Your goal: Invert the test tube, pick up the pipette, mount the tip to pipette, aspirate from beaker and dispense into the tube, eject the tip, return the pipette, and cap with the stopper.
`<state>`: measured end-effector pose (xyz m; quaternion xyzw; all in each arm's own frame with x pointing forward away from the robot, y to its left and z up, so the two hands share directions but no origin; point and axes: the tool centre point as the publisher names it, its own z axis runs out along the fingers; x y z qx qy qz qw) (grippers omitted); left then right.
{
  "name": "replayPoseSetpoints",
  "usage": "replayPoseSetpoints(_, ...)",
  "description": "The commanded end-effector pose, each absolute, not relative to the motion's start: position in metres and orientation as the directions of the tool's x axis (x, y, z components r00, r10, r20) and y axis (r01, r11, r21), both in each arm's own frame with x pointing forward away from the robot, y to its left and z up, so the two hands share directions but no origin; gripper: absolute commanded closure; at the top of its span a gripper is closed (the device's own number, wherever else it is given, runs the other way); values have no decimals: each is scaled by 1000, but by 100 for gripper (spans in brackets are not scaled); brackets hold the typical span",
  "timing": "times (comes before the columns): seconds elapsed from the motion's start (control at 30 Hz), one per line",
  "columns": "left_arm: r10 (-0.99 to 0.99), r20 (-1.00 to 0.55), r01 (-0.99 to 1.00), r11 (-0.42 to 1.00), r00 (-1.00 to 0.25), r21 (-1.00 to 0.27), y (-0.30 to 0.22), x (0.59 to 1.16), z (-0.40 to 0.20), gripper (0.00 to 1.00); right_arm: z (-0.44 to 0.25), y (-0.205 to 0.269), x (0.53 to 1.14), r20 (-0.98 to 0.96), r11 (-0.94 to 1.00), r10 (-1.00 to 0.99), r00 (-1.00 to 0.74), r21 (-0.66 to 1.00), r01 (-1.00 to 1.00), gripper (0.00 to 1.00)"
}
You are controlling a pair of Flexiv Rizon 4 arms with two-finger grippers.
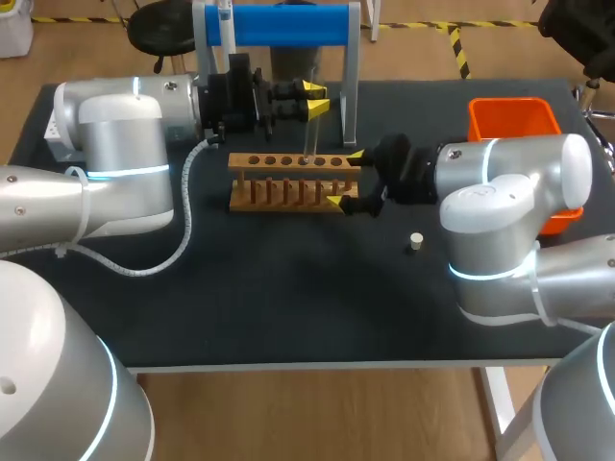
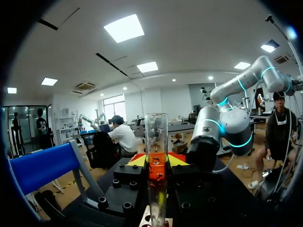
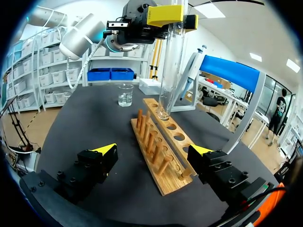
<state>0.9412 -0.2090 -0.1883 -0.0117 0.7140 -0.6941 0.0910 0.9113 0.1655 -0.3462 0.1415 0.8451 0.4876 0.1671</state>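
A clear test tube [image 1: 307, 134] stands upright with its lower end at a hole of the wooden rack [image 1: 288, 182]. My left gripper [image 1: 314, 99] is shut on the tube's upper part; in the left wrist view the tube [image 2: 156, 137] rises between the yellow tips of the left gripper [image 2: 157, 163]. My right gripper [image 1: 346, 179] is open, one finger on each side of the rack's right end. The right wrist view shows the rack [image 3: 161, 142] between the fingers of the right gripper [image 3: 154, 150], with the tube [image 3: 170, 56] beyond. The pipette [image 3: 189, 78] hangs on the blue stand [image 3: 229, 71]. A beaker [image 3: 125, 94] stands past the rack. The stopper [image 1: 415, 241] lies near the right arm.
An orange bin [image 1: 514, 120] sits at the back right, behind my right arm. The blue stand [image 1: 279, 24] is at the back, just behind the left gripper. A grey cable [image 1: 183, 230] trails on the table by the left arm.
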Motion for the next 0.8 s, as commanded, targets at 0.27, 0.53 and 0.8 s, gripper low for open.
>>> replayPoseSetpoints(0.27, -142, -113, 111, 26, -983, -994, -206, 953, -195, 100, -345, 165, 912, -142, 486, 399, -906, 871, 77, 0)
replayPoseSetpoints(0.53, -145, -99, 96, 23, -985, -995, -202, 961, -199, 100, -345, 165, 912, -142, 486, 399, -906, 871, 77, 0)
replayPoseSetpoints(0.8, -145, -77, 76, 11, -986, -997, -201, 968, -203, 100, -345, 165, 912, -142, 486, 399, -906, 871, 77, 0)
